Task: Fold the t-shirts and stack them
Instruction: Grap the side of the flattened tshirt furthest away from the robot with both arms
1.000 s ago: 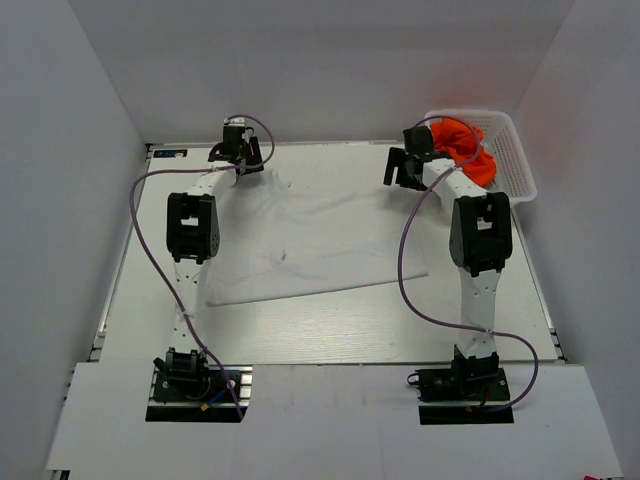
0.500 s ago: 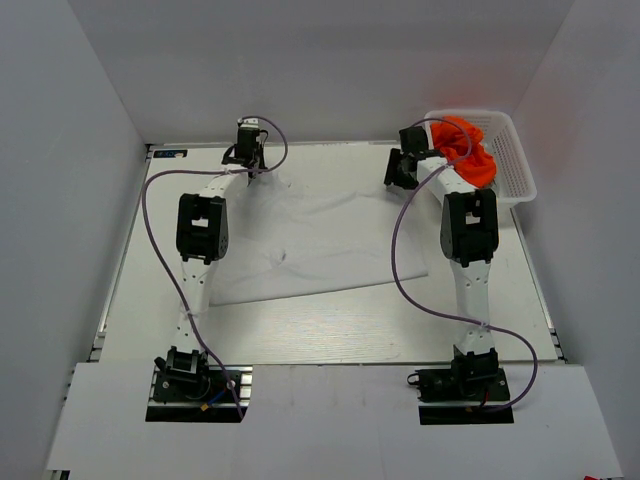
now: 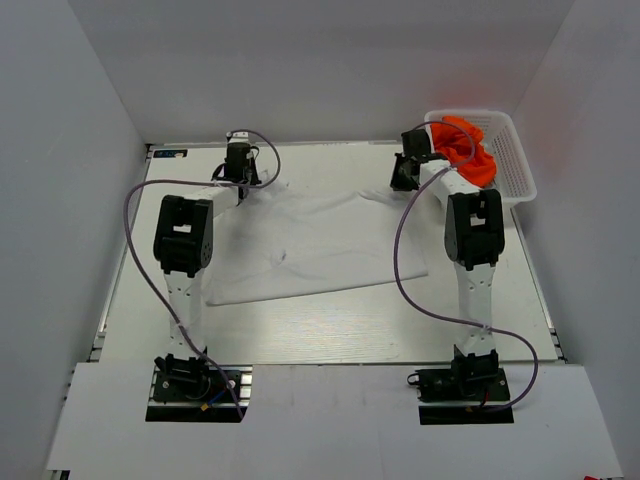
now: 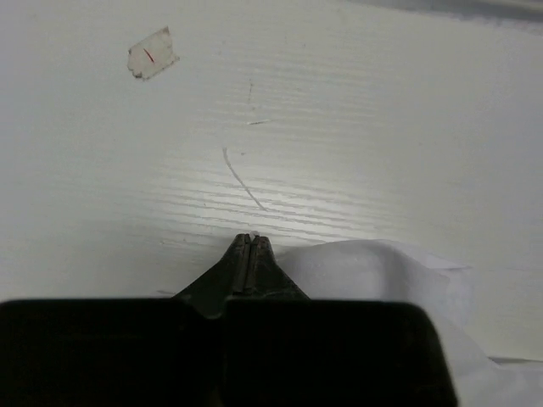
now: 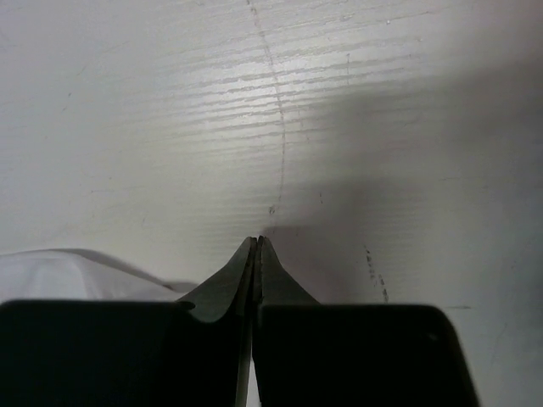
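Observation:
A plain white t-shirt (image 3: pixel 320 245) lies spread across the middle of the table. My left gripper (image 3: pixel 244 186) is down at its far left corner. In the left wrist view the jaws (image 4: pixel 249 237) are pressed together with a sliver of white cloth at their tip, and more of the white t-shirt (image 4: pixel 373 271) bulges to the right. My right gripper (image 3: pixel 402 182) is down at the far right corner. There too the jaws (image 5: pixel 257 241) are shut, a pale strip of the white t-shirt (image 5: pixel 68 275) showing to their left. Orange t-shirts (image 3: pixel 468 148) are heaped in the basket.
A white lattice basket (image 3: pixel 516 160) stands at the back right corner, just beside the right arm. A small scrap of tape (image 4: pixel 153 52) sticks to the table beyond the left gripper. Purple cables loop off both arms. White walls close in the table.
Both grippers went from open to shut at the shirt's far edge. The left arm swung a little leftward, and the right wrist settled lower.

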`<state>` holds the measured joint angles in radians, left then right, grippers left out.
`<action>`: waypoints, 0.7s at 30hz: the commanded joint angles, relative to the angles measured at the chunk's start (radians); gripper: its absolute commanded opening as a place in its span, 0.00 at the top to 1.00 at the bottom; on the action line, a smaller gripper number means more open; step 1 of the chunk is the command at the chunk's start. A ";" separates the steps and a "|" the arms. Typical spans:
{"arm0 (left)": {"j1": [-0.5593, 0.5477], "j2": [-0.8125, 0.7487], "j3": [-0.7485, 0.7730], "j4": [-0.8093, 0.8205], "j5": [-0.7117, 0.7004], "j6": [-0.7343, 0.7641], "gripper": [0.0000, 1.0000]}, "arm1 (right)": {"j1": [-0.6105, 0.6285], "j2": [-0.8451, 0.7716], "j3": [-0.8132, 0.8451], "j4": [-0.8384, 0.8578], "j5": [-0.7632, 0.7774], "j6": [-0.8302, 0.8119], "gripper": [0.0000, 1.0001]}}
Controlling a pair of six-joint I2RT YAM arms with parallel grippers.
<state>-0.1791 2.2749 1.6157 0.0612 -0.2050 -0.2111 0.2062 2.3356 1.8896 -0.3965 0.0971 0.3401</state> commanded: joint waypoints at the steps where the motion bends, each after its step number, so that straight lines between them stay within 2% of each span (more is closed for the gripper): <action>1: -0.011 -0.192 -0.138 0.211 0.003 -0.028 1.00 | 0.005 -0.128 -0.072 0.077 -0.025 -0.009 1.00; 6: -0.042 -0.337 -0.325 0.301 0.003 -0.028 1.00 | 0.007 -0.258 -0.220 0.177 -0.043 0.002 1.00; 12: -0.072 -0.515 -0.552 0.301 -0.057 -0.070 1.00 | 0.009 -0.380 -0.397 0.228 -0.045 0.017 1.00; 21: -0.100 -0.901 -0.919 0.256 -0.068 -0.209 1.00 | 0.001 -0.496 -0.555 0.278 0.006 0.017 1.00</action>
<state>-0.2710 1.4891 0.7662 0.3214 -0.2592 -0.3538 0.2115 1.8984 1.3582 -0.1757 0.0711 0.3569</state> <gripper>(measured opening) 0.009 0.005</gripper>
